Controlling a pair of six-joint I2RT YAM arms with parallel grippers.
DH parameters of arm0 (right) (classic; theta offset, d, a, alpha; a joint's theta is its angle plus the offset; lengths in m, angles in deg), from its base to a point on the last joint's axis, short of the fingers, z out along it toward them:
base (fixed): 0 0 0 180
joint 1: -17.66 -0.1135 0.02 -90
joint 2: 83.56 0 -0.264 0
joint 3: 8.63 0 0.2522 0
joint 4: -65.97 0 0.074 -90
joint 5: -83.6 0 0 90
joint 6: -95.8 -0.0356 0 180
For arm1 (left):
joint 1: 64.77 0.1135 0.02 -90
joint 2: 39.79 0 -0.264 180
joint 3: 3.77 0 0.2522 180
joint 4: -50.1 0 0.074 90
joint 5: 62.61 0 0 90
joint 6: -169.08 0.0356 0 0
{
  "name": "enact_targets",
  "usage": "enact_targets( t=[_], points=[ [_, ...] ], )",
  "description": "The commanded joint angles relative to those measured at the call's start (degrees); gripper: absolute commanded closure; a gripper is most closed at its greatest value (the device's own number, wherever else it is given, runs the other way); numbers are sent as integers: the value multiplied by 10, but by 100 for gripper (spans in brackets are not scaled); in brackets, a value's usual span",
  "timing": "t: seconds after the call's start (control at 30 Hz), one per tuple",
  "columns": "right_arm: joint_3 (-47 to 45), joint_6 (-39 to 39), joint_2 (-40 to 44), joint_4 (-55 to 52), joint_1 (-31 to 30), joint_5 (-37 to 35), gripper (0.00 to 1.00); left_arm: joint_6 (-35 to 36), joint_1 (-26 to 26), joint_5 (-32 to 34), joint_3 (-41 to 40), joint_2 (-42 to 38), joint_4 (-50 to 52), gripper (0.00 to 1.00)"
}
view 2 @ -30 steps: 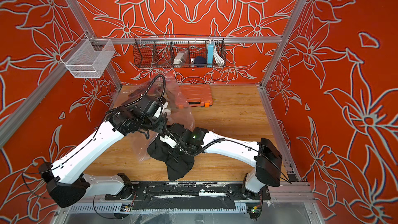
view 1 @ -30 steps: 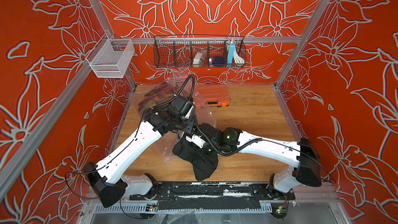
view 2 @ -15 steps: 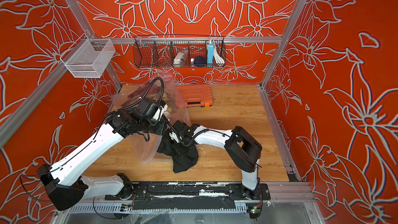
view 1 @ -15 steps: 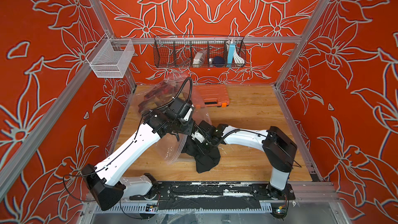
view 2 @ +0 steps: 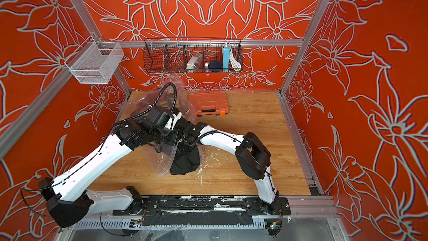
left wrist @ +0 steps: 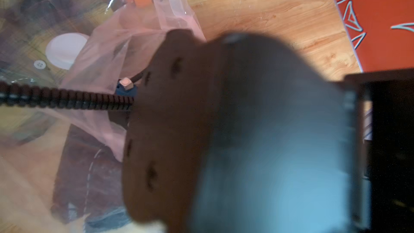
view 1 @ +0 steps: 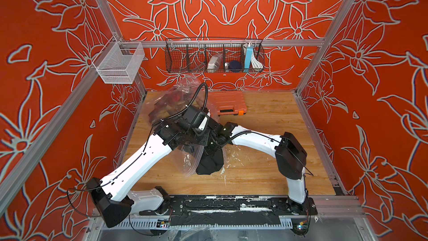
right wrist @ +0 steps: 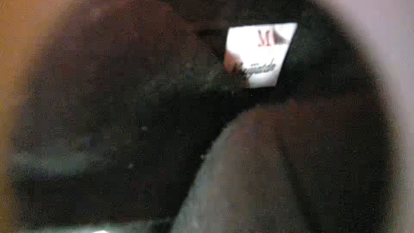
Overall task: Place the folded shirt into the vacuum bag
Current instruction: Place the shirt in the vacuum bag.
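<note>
The clear vacuum bag (view 1: 162,106) lies at the back left with a plaid garment inside; its white valve cap (left wrist: 65,50) shows in the left wrist view. A lifted lip of the bag (view 1: 190,161) hangs under my left gripper (view 1: 196,143), which is shut on that film, its jaws hidden below the wrist. The black folded shirt (view 1: 210,162) hangs bunched from my right gripper (view 1: 212,147), shut on its upper edge, right against the bag's lip. In the right wrist view black cloth and the shirt's white label (right wrist: 257,54) fill the picture. Both grippers are almost touching.
An orange tool case (view 1: 228,103) lies behind the grippers on the wooden table (view 1: 266,165). A black wire basket (view 1: 214,55) with small items hangs on the back wall, a white mesh basket (view 1: 119,63) on the left rail. The right arm's elbow (view 1: 290,156) stands raised at the right.
My right arm has folded its elbow up and carried the shirt back and left, up against the bag's lifted lip. The left arm holds the bag in nearly the same place.
</note>
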Motion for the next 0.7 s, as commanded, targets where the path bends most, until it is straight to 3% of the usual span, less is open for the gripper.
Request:
enact_targets(
  t=[0.0,0.2,0.4,0.47,0.6,0.67],
  points=[
    [-7,4,-53,16,-3,-11,100,2,-17,-63,2,1,-33,100],
    [25,24,-68,-8,-4,-39,100,-4,-19,-71,2,13,-47,100],
    [55,35,-29,27,-5,-41,100,-5,-24,-69,3,15,-47,100],
    [54,30,-29,50,-5,-35,88,-5,-25,-68,2,15,-45,100],
    [61,23,-60,29,1,17,48,-5,-25,-62,-1,11,-41,100],
    [27,17,-34,51,5,40,32,-3,-25,-56,-6,7,-37,100]
  ],
)
